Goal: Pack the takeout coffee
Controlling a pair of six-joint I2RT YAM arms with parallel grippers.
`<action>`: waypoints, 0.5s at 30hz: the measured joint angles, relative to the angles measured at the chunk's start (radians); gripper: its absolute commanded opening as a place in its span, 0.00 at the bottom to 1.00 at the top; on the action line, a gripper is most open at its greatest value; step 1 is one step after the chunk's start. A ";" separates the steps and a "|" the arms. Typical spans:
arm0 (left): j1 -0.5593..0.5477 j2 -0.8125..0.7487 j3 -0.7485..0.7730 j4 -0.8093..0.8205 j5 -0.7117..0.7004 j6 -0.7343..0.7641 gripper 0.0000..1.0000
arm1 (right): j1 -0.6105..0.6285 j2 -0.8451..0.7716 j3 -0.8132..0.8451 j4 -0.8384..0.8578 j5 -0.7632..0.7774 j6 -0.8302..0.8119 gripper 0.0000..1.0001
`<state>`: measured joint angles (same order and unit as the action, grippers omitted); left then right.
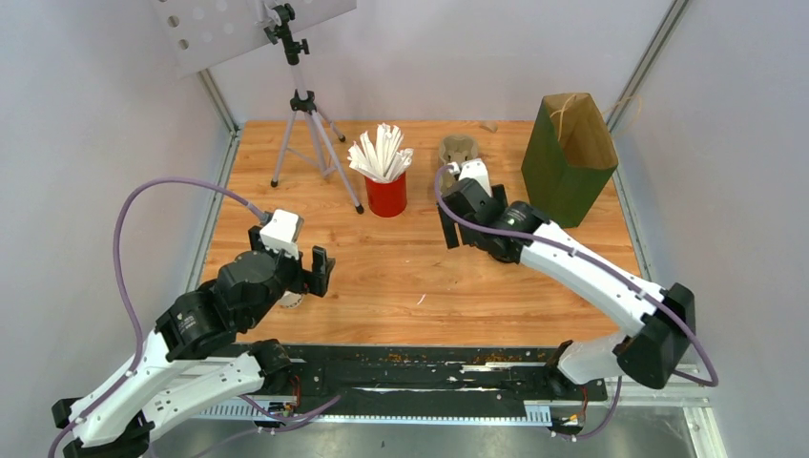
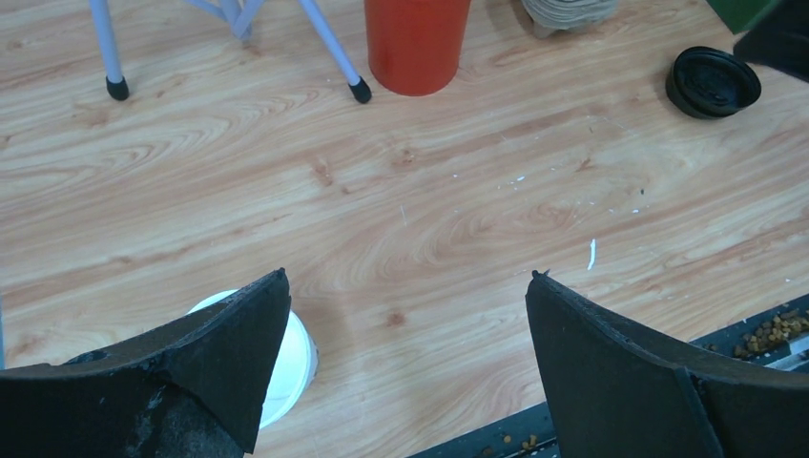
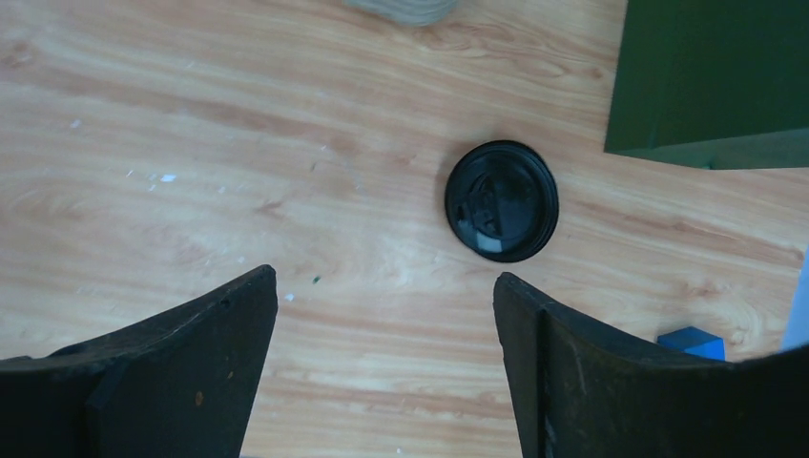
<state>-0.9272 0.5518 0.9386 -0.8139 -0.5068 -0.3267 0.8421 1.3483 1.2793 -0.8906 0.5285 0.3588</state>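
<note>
- The white cup point(image 2: 298, 358) stands near the front left of the worktop point(image 1: 401, 277). The left wrist view shows its round, pale top just beside one finger of the left pincer point(image 2: 408, 275), and that finger covers part of it. Whether they touch cannot be told.
- From overhead, only a sliver of this cup shows under the left arm's wrist.
- The black lid point(image 3: 501, 200) lies right of centre, well apart from the white cup. The overhead view hides it behind the right arm, but both wrist views show it.
- The right wrist view looks down at a slant on the lid, which lies flat on the wood with no cup beneath. The left wrist view sees it from the side, low and dark all over.
- The raised marks on the lid's top are too blurred to read.
- The left pincer is spread wide, with bare wood between its fingers.
- The right pincer point(image 3: 383, 273) is also spread and pinches nothing. The lid lies beyond its fingertips, clear of both.
- The green bag point(image 1: 568, 162) stands just past the lid on the right. Only the overhead view shows its open mouth and cord handle.
- At the back, the pulp tray point(image 1: 458, 150) sits left of the bag. Left of it is the red cup point(image 1: 386, 196) of white straws point(image 1: 380, 153), and left again the tripod point(image 1: 307, 134).
- A small blue object point(image 3: 692, 342) shows in the right wrist view alone, at the lower right.
</note>
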 measured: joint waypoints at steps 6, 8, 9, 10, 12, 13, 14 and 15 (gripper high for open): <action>0.000 -0.035 -0.058 0.037 0.002 0.029 1.00 | -0.164 0.083 0.004 0.088 -0.088 -0.121 0.55; 0.000 -0.040 -0.079 0.047 0.004 0.035 1.00 | -0.220 0.095 0.003 0.127 -0.134 -0.158 0.50; 0.000 -0.040 -0.088 0.049 0.004 0.038 1.00 | -0.245 0.102 0.003 0.142 -0.153 -0.172 0.49; 0.000 -0.041 -0.094 0.049 0.004 0.038 1.00 | -0.263 0.110 0.003 0.153 -0.166 -0.183 0.48; 0.000 -0.039 -0.098 0.047 -0.005 0.033 1.00 | -0.303 0.137 0.004 0.167 -0.190 -0.203 0.47; 0.000 -0.034 -0.098 0.047 -0.018 0.023 0.99 | -0.317 0.154 0.004 0.171 -0.196 -0.212 0.47; 0.000 -0.027 -0.095 0.041 -0.036 0.010 0.97 | -0.327 0.170 0.004 0.170 -0.201 -0.217 0.47; -0.001 -0.013 -0.087 0.025 -0.061 -0.010 0.96 | -0.334 0.182 0.004 0.169 -0.207 -0.224 0.47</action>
<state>-0.9279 0.5388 0.8516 -0.7887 -0.5674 -0.3370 0.5079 1.5303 1.2831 -0.7212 0.3218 0.1349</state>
